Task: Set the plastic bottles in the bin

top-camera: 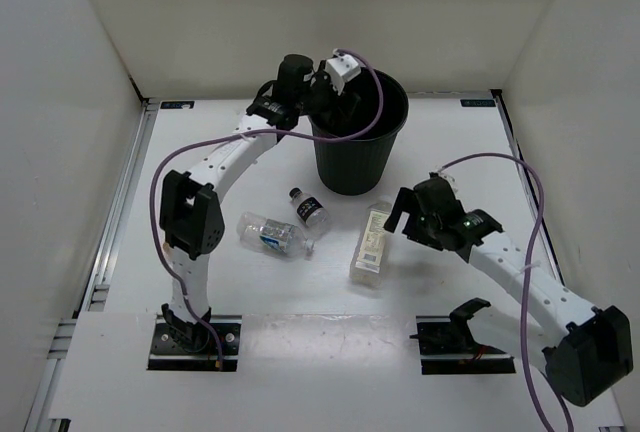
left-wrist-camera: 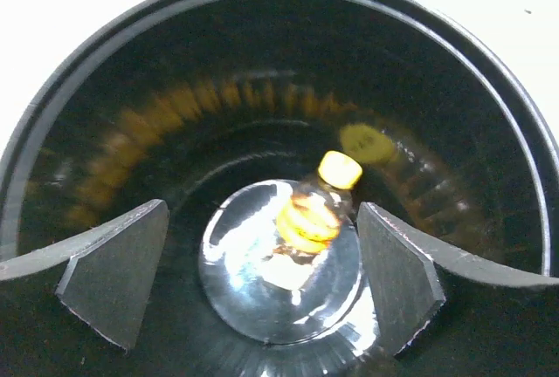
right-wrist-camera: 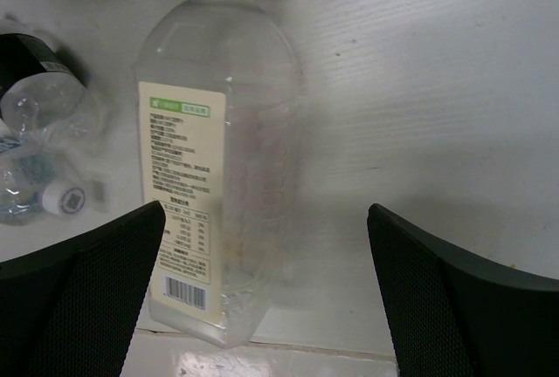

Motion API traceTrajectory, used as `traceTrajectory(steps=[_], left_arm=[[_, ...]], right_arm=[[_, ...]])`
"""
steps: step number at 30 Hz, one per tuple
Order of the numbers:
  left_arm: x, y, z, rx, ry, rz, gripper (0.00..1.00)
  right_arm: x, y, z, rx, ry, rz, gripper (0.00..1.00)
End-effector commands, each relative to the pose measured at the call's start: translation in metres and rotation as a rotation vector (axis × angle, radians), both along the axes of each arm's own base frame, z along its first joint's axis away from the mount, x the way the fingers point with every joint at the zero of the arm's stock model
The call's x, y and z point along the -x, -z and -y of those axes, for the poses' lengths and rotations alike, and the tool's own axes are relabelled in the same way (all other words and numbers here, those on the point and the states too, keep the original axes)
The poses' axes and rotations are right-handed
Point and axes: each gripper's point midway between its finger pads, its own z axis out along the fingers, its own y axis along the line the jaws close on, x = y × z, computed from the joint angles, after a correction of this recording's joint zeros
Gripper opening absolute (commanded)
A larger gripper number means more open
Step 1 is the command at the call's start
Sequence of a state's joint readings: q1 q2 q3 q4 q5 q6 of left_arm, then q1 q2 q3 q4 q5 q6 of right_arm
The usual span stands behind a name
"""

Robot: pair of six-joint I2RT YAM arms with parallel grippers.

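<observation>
The black bin (top-camera: pixel 350 167) stands at the back of the table. My left gripper (top-camera: pixel 347 102) hangs over its mouth. In the left wrist view the left gripper (left-wrist-camera: pixel 262 211) is open, and the yellow-capped bottle (left-wrist-camera: pixel 293 263) sits below between the fingers, cap towards the camera, inside the bin (left-wrist-camera: pixel 262 45). The blue-labelled bottle (top-camera: pixel 272 236), the tiny black-capped bottle (top-camera: pixel 309 209) and the tall square pale-labelled bottle (top-camera: pixel 372 242) lie on the table. My right gripper (top-camera: pixel 400 214) is open just right of the tall bottle (right-wrist-camera: pixel 218 176), which lies near the left finger (right-wrist-camera: pixel 105 281).
White walls enclose the table on three sides. In the right wrist view the black-capped bottle (right-wrist-camera: pixel 35 71) and the blue-labelled bottle (right-wrist-camera: pixel 26 185) lie at the left edge. The two arm bases sit at the near edge.
</observation>
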State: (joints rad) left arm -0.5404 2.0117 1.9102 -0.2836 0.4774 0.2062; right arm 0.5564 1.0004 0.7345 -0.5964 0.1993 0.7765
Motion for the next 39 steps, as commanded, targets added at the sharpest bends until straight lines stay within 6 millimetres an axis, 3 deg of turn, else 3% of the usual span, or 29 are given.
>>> traceTrajectory(steps=[1,3,5,6,7,9,12,13,14,15,16,17,19,20,23,24,25,27,28,30,31,33,36,39], left_arm=[[0.011,-0.093,-0.016,0.078,-0.06,0.176,1.0],[0.004,-0.115,-0.029,0.088,-0.15,0.214,1.0],[0.003,-0.156,-0.05,0.12,-0.283,0.285,1.0],[0.004,-0.172,-0.06,0.141,-0.332,0.305,1.0],[0.012,-0.203,-0.075,0.174,-0.379,0.353,1.0],[0.014,-0.223,-0.103,0.151,-0.5,0.414,1.0],[0.022,-0.233,-0.154,0.045,-0.687,0.498,1.0],[0.015,-0.207,-0.175,-0.054,-0.727,0.486,1.0],[0.027,-0.214,-0.196,-0.067,-0.763,0.506,1.0],[0.03,-0.205,-0.215,-0.108,-0.811,0.5,1.0],[0.028,-0.169,-0.234,-0.206,-0.832,0.462,1.0],[0.045,-0.174,-0.251,-0.208,-0.85,0.479,1.0],[0.058,-0.152,-0.274,-0.248,-0.883,0.45,1.0],[0.07,-0.131,-0.295,-0.284,-0.917,0.424,1.0],[0.089,-0.099,-0.326,-0.339,-0.968,0.379,1.0],[0.099,-0.086,-0.333,-0.343,-0.979,0.36,1.0],[0.103,-0.081,-0.339,-0.349,-0.99,0.354,1.0],[0.114,-0.073,-0.354,-0.343,-1.03,0.325,1.0],[0.116,-0.076,-0.358,-0.338,-1.043,0.331,1.0],[0.122,-0.066,-0.367,-0.348,-1.052,0.298,1.0],[0.125,-0.07,-0.372,-0.34,-1.066,0.307,1.0],[0.128,-0.054,-0.381,-0.358,-1.081,0.272,1.0],[0.135,-0.038,-0.39,-0.388,-1.096,0.236,1.0],[0.143,-0.018,-0.399,-0.427,-1.113,0.193,1.0]], right_arm=[[-0.016,-0.021,-0.013,0.001,0.012,0.053,1.0],[-0.021,-0.027,-0.022,0.019,-0.003,0.07,1.0],[-0.024,-0.034,-0.028,0.034,-0.014,0.069,1.0],[-0.027,-0.026,-0.027,0.058,0.02,0.032,1.0],[-0.027,-0.023,-0.027,0.084,0.028,0.013,1.0],[-0.028,-0.013,-0.028,0.144,0.023,-0.043,1.0],[-0.031,0.001,-0.034,0.199,0.0,-0.1,1.0],[-0.033,0.004,-0.033,0.23,0.013,-0.101,1.0],[-0.034,0.013,-0.031,0.265,0.027,-0.129,1.0],[-0.034,0.014,-0.028,0.287,0.042,-0.144,1.0],[-0.035,0.019,-0.027,0.299,0.055,-0.153,1.0],[-0.035,0.025,-0.027,0.315,0.053,-0.171,1.0],[-0.032,0.032,-0.029,0.315,0.043,-0.197,1.0],[-0.032,0.035,-0.029,0.324,0.043,-0.208,1.0],[-0.026,0.049,-0.035,0.286,0.012,-0.227,0.96],[-0.023,0.052,-0.038,0.28,-0.002,-0.231,0.91],[-0.024,0.054,-0.039,0.274,-0.001,-0.224,0.75],[-0.017,0.055,-0.036,0.267,-0.007,-0.232,0.63],[-0.015,0.054,-0.034,0.269,-0.015,-0.229,0.52],[-0.012,0.049,-0.029,0.261,0.001,-0.207,0.4],[-0.01,0.043,-0.024,0.249,0.011,-0.195,0.35],[-0.008,0.042,-0.012,0.24,0.04,-0.192,0.28],[-0.015,0.019,0.005,0.213,0.082,-0.1,0.24],[-0.031,-0.028,0.032,0.213,0.157,0.062,0.21]])
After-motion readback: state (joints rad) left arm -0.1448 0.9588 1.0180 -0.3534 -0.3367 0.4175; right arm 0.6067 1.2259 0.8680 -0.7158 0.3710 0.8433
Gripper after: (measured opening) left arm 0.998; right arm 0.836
